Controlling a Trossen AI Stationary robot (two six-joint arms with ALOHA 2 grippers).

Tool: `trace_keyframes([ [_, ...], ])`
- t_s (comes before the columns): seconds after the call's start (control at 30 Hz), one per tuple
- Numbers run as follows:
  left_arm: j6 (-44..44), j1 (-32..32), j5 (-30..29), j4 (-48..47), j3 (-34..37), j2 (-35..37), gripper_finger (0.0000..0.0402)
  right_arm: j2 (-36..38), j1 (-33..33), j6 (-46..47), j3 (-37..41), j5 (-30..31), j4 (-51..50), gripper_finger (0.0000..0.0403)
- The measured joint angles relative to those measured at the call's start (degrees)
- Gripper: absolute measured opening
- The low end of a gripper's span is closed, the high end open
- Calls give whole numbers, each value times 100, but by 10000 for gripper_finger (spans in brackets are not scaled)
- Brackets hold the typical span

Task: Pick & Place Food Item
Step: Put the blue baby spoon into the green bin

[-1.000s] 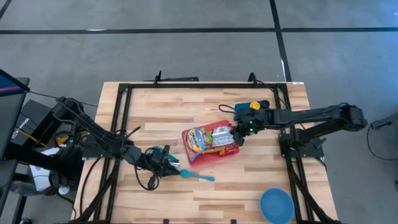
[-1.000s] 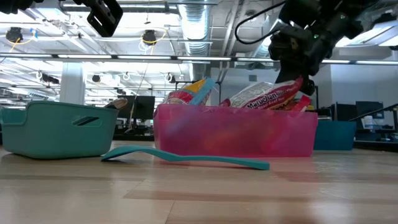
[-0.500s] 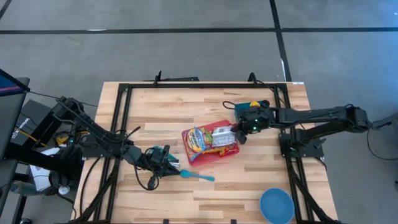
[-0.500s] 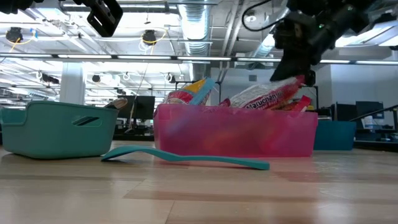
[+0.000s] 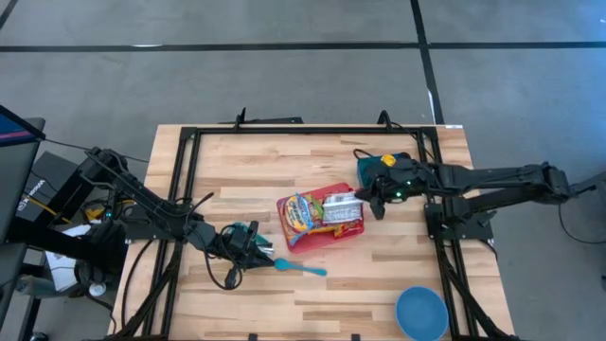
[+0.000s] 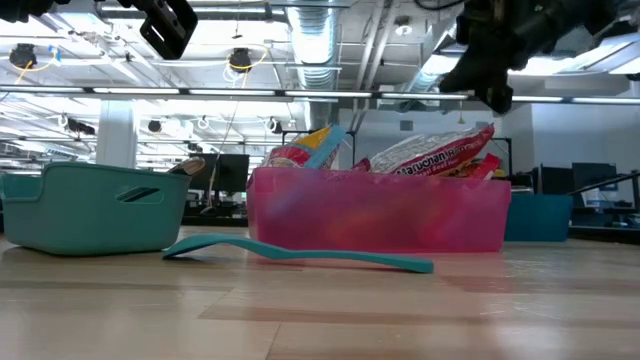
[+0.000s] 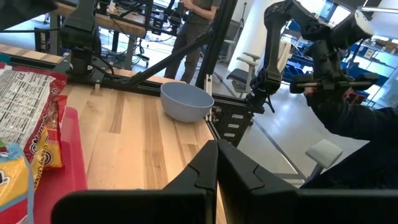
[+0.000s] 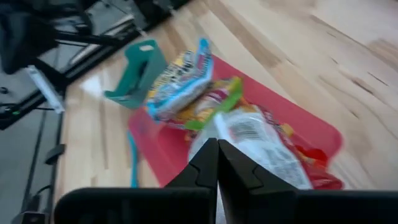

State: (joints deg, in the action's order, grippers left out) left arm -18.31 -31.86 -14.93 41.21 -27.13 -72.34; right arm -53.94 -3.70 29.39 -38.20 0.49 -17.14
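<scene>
A pink bin [image 6: 380,215] stands mid-table and holds food packets. A white-and-red noodle packet [image 5: 339,204] lies on top at the bin's right end [image 8: 249,134]. A colourful snack bag [image 5: 300,213] lies at its left. My right gripper [image 5: 369,203] hangs shut above the bin's right end, clear of the packet [image 6: 425,152], with nothing in it. My left gripper [image 5: 258,248] is shut and level over the table's near left, beside a small teal bin [image 6: 95,205], pointing toward the blue bowl [image 7: 186,102].
A teal spoon [image 5: 303,269] lies flat on the wood in front of the pink bin. The blue bowl [image 5: 421,313] sits at the near right corner. A black frame [image 5: 303,128] runs round the table top. People show in the room behind.
My right gripper has risen from the noodle packet and drawn back toward the table's right edge, staying shut. The packet stays in the pink bin, its right end now a little higher.
</scene>
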Motion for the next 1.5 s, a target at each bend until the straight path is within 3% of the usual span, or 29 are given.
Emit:
trace_keyframes([
  [0.5,0,0,1,-2,2,0,0,359,1187,-136,0,788,385,0],
  [1.2,-285,0,2,17,2,0,0,331,3010,-258,0,3187,441,0],
  [1.5,-341,7,2,1001,2,-2,0,329,3298,-242,0,3553,437,0],
])
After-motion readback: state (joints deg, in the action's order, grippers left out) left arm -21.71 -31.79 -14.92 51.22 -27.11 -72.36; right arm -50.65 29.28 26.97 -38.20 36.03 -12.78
